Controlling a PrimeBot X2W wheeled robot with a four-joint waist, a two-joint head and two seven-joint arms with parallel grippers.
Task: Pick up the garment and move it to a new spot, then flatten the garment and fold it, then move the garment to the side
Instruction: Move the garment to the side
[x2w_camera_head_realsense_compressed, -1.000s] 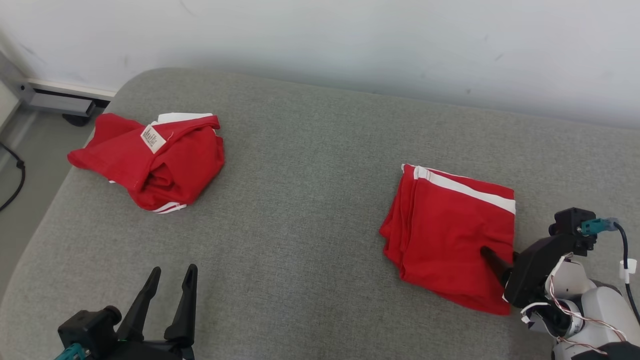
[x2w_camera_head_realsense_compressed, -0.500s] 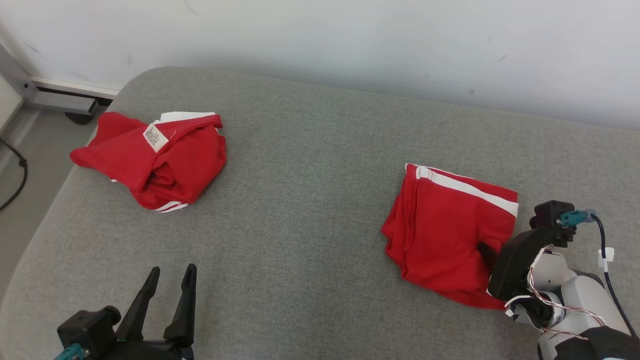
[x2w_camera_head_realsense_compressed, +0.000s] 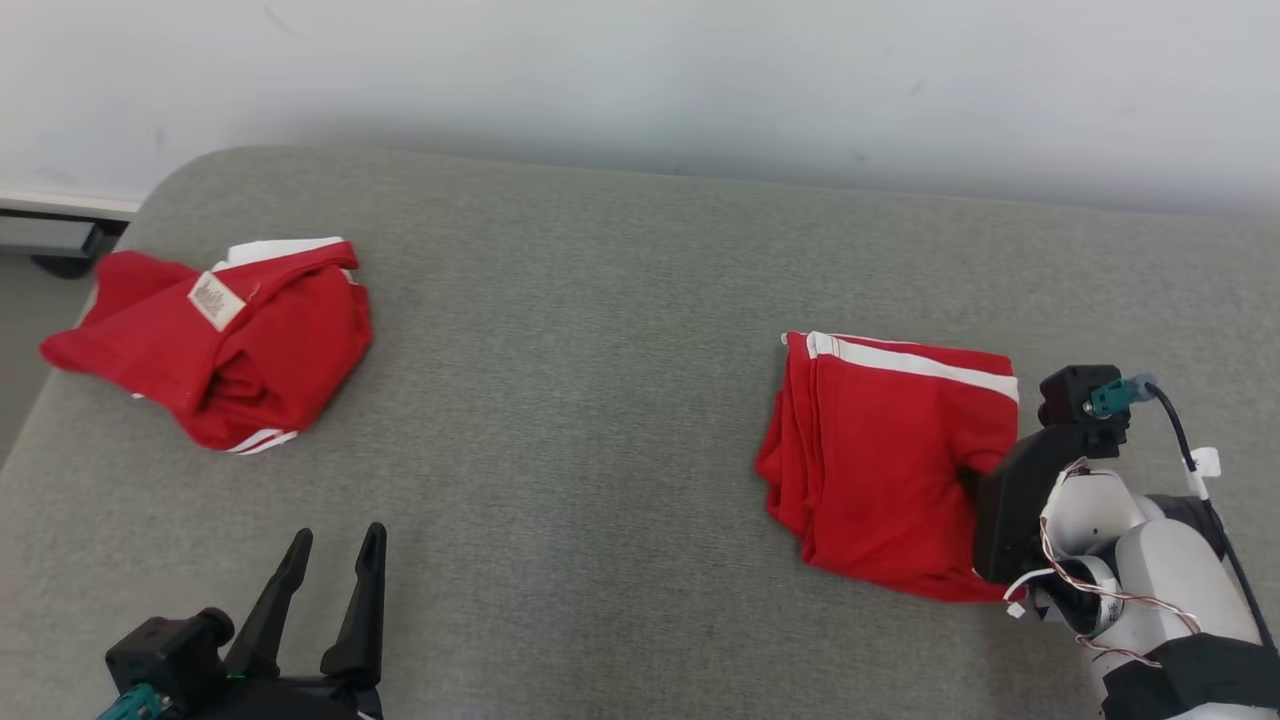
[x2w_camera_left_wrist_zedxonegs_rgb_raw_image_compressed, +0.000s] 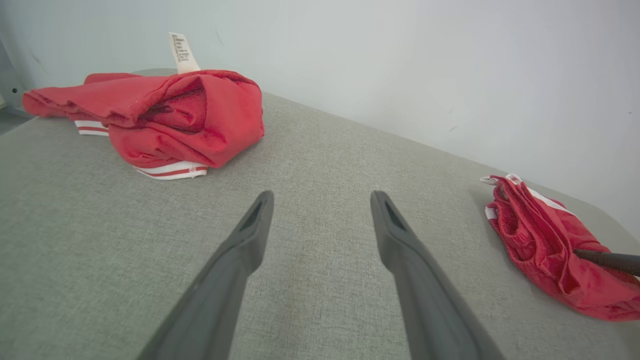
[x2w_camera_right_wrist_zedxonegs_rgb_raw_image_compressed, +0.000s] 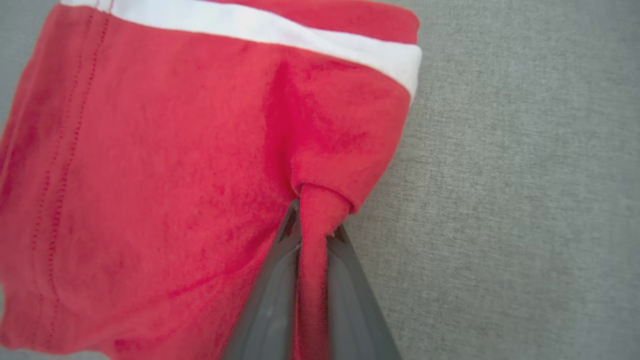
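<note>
A folded red garment (x2w_camera_head_realsense_compressed: 880, 460) with a white stripe lies on the right part of the grey cushion (x2w_camera_head_realsense_compressed: 600, 400). My right gripper (x2w_camera_head_realsense_compressed: 968, 482) comes in from its right edge. In the right wrist view the right gripper (x2w_camera_right_wrist_zedxonegs_rgb_raw_image_compressed: 315, 220) is shut on a pinched ridge of the garment (x2w_camera_right_wrist_zedxonegs_rgb_raw_image_compressed: 150, 175), with red cloth bunched between the two fingers. My left gripper (x2w_camera_head_realsense_compressed: 335, 545) stands open at the lower left, over bare cushion, holding nothing. The left wrist view has the open left gripper (x2w_camera_left_wrist_zedxonegs_rgb_raw_image_compressed: 320, 200) and the folded garment (x2w_camera_left_wrist_zedxonegs_rgb_raw_image_compressed: 545, 250) at far right.
A second red garment (x2w_camera_head_realsense_compressed: 220, 350), crumpled, with a white label, lies at the cushion's far left near its edge; in the left wrist view this crumpled garment (x2w_camera_left_wrist_zedxonegs_rgb_raw_image_compressed: 170, 115) sits ahead and left. A pale wall (x2w_camera_head_realsense_compressed: 640, 80) runs behind the cushion. Floor shows past the left edge.
My right gripper has shut on the folded garment's right edge. The head camera has swung right, so everything sits further left in the picture. The left gripper has moved slightly right over the cushion.
</note>
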